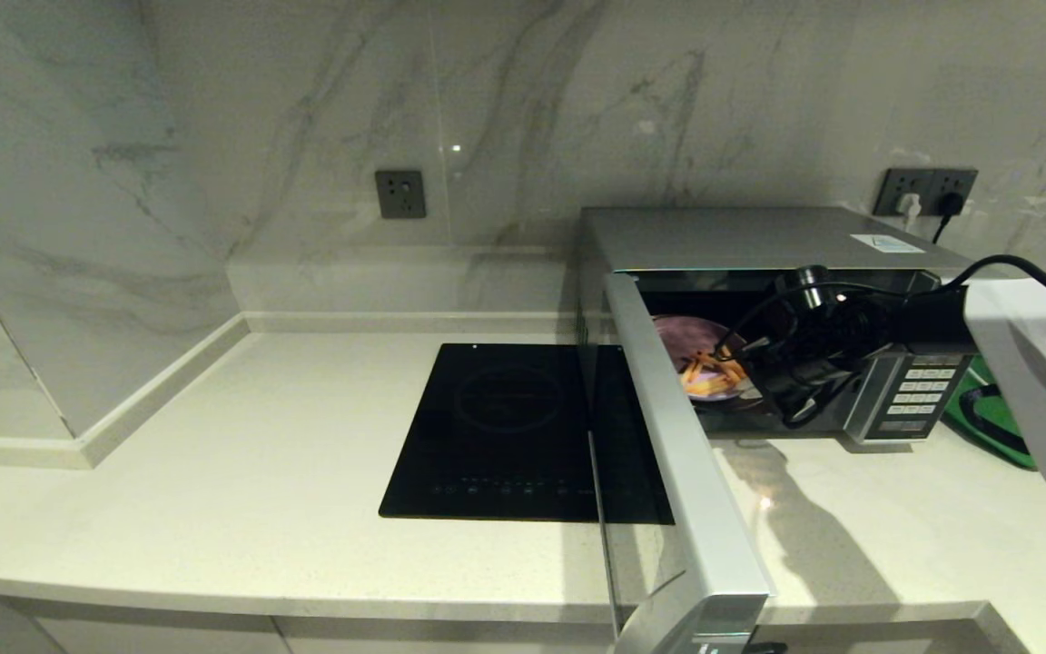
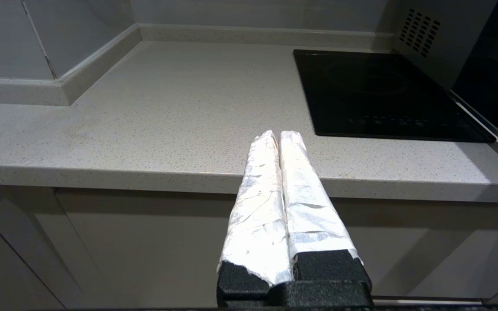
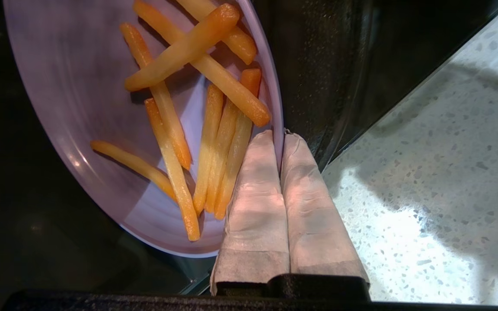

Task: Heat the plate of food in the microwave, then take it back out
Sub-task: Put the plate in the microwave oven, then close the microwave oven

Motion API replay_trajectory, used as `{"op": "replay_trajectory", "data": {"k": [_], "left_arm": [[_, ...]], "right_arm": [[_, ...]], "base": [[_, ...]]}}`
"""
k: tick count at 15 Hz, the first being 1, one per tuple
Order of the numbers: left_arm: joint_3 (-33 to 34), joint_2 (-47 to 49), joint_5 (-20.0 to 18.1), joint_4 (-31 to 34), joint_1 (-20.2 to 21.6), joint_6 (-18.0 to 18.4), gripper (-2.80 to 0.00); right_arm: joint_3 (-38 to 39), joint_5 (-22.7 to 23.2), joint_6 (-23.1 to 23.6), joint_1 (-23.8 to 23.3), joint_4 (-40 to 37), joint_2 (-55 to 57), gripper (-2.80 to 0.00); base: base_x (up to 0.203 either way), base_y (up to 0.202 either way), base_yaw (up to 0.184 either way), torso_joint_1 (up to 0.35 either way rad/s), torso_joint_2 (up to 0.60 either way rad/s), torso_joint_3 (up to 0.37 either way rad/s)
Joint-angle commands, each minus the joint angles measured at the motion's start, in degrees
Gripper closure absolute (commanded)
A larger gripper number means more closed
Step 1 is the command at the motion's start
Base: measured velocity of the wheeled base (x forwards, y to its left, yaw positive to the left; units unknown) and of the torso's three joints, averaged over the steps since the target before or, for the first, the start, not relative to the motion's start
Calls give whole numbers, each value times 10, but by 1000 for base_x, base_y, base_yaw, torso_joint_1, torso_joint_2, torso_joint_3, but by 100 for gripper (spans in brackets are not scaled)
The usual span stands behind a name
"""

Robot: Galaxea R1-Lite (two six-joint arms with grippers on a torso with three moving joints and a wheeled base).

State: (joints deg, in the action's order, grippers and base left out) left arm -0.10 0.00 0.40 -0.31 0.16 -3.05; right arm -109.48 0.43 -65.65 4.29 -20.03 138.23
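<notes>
The silver microwave (image 1: 759, 238) stands at the right of the counter with its door (image 1: 682, 472) swung open toward me. Inside its dark cavity sits the pale lavender plate of food (image 1: 700, 359) with several orange-yellow fries (image 3: 208, 129) on it. My right gripper (image 1: 764, 363) reaches into the opening and is shut on the plate's rim (image 3: 275, 125), one taped finger above it and one below. The plate (image 3: 59, 86) tilts across the right wrist view. My left gripper (image 2: 279, 134) hangs shut and empty in front of the counter's front edge, out of the head view.
A flat black induction cooktop (image 1: 509, 431) lies left of the microwave, partly behind the open door. A green tray (image 1: 986, 409) shows beside the keypad (image 1: 922, 391) at far right. Wall sockets (image 1: 400, 193) sit on the marble backsplash. Bare counter (image 1: 214, 472) spreads to the left.
</notes>
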Motion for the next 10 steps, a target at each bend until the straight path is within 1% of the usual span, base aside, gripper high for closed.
{"op": "replay_trajectory", "data": {"k": [1, 4, 5, 10], "left_arm": [[0, 0, 0, 0, 0, 0, 0], [0, 0, 0, 0, 0, 0, 0], [0, 0, 0, 0, 0, 0, 0], [0, 0, 0, 0, 0, 0, 0]], "right_arm": [[1, -1, -4, 0, -1, 1, 0], [1, -2, -4, 0, -1, 1, 0], [1, -1, -4, 1, -1, 1, -280], [-4, -1, -4, 0, -1, -7, -280]], "base": [[0, 0, 0, 0, 0, 0], [0, 0, 0, 0, 0, 0], [0, 0, 0, 0, 0, 0], [0, 0, 0, 0, 0, 0]]}}
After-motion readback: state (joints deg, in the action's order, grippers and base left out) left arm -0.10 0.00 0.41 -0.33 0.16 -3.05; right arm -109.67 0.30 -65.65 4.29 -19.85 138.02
